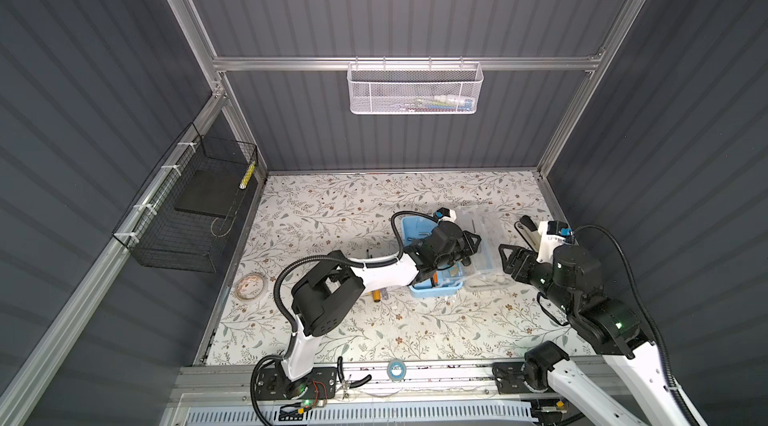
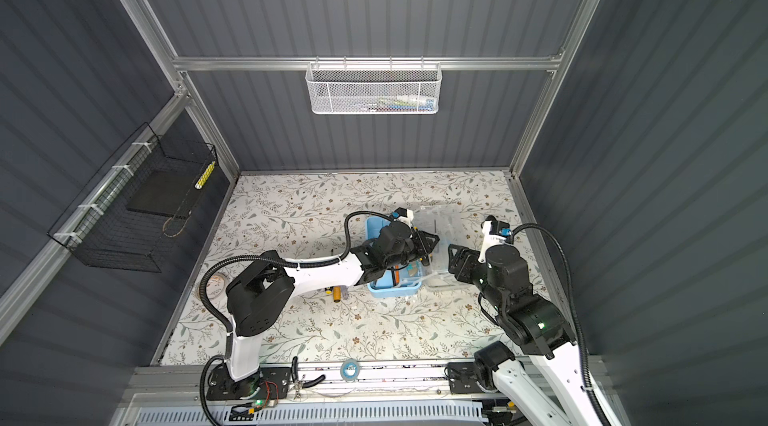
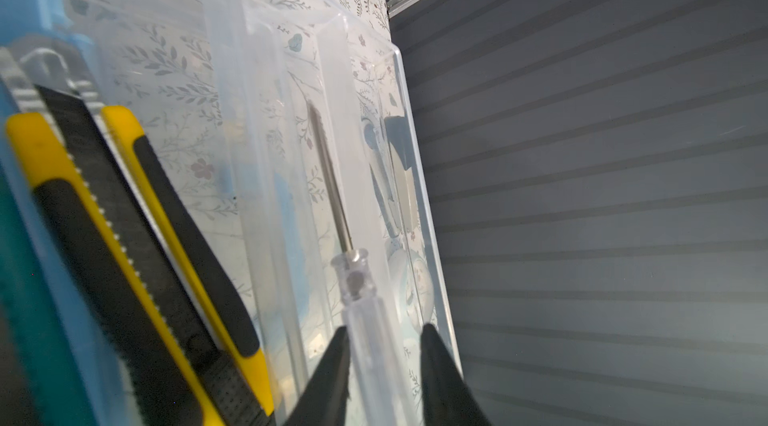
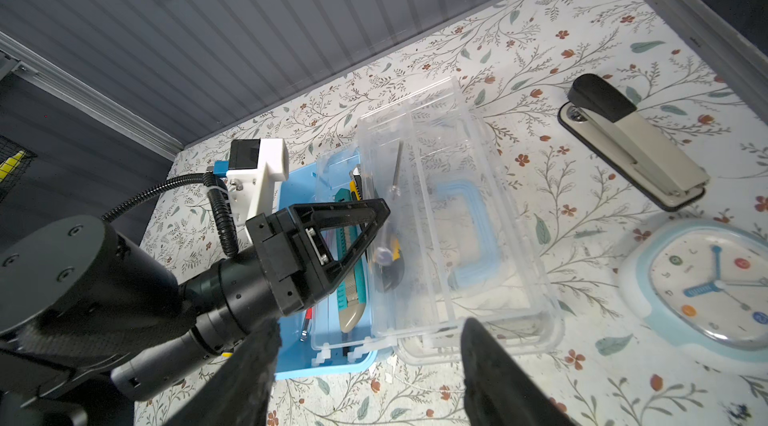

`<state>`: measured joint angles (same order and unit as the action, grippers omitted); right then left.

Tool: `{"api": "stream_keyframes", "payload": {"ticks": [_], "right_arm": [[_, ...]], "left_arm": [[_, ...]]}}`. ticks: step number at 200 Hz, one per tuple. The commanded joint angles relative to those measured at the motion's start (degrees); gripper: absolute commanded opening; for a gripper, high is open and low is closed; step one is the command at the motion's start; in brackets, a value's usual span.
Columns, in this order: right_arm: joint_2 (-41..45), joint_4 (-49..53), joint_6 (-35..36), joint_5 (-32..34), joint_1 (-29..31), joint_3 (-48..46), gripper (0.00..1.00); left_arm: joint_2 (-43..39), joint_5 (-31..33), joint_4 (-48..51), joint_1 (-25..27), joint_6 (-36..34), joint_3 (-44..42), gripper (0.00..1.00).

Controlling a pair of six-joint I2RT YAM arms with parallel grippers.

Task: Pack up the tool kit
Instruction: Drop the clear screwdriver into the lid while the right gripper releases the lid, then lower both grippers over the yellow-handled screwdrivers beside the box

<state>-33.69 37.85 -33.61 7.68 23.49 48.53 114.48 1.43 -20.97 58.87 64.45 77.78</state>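
Right wrist view: the tool kit (image 4: 299,357) is seen lying open on the floral table (image 4: 582,50), right of the middle in both top views. Its clear lid (image 4: 478,145) is folded out flat beside the blue base, and the blue handle (image 4: 491,233) is seen through it. A clear tray (image 4: 328,170) is set in the base, and a teal knife (image 4: 349,278) and a yellow-and-black knife (image 3: 104,212) are held there. A screwdriver (image 3: 355,274) with a clear handle lies in a clear compartment just beside the knives; whether tray or lid cannot be told. The left tool (image 3: 384,334) is reached into the kit, its fingers parted around the screwdriver's handle, with a gap on one side. The right tool (image 4: 368,322) is held just beside the lid, jaws wide apart, with nothing gripped. A stapler (image 4: 631,141) and a clock (image 4: 706,282) lie on the table, apart from the kit. Small items, too indistinct to name, are held in a white mesh basket (image 1: 415,91) on the rear wall. A dark flat pad (image 1: 208,191) lies in a black wire basket (image 1: 174,253) on the left wall.
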Motion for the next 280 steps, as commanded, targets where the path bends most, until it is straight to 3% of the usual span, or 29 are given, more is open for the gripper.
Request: {"api": "stream_keyframes", "payload": {"ticks": [1,28,62,99,120,139,163,206,230,280], "right_arm": [[0.3,0.3,0.0,-0.5,-0.3,-0.4,0.70],[-0.6,0.4,0.4,-1.0,-0.3,0.2,0.69],[-3.1,-0.4,0.0,-3.6,-0.4,0.8,0.69],[-7.7,-4.0,-2.5,-8.9,0.8,1.0,0.67],[-10.3,-7.3,-2.7,-5.8,7.1,1.4,0.67],[-15.8,-7.3,-2.0,-1.4,14.2,4.8,0.68],[-23.7,-8.5,-1.9,0.7,20.8,9.2,0.67],[-39.2,-9.7,-0.1,-1.3,29.3,17.4,0.58],[-47.5,-10.1,-0.2,-4.0,32.2,21.0,0.52],[-63.2,-9.7,-0.1,-8.3,36.1,28.1,0.50]], "left_arm": [[-0.5,-0.9,1.1,0.3,-1.7,2.2,0.36],[-2.4,-0.2,2.9,0.3,-4.8,2.0,0.41],[-9.2,3.8,9.1,-0.2,-13.8,-1.1,0.51],[-21.6,16.0,28.9,-1.2,-24.6,-7.1,0.67],[-28.0,18.2,39.1,-4.4,-26.5,-11.1,0.74],[-32.7,16.5,46.8,-9.2,-26.3,-14.3,0.77],[-39.4,14.3,49.6,-13.9,-23.8,-21.3,0.79],[-46.5,9.9,51.2,-19.1,-20.6,-31.9,0.75],[-50.0,4.1,48.1,-23.4,-20.2,-37.7,0.69],[-52.6,-0.4,46.7,-29.8,-21.7,-42.7,0.66]]}}
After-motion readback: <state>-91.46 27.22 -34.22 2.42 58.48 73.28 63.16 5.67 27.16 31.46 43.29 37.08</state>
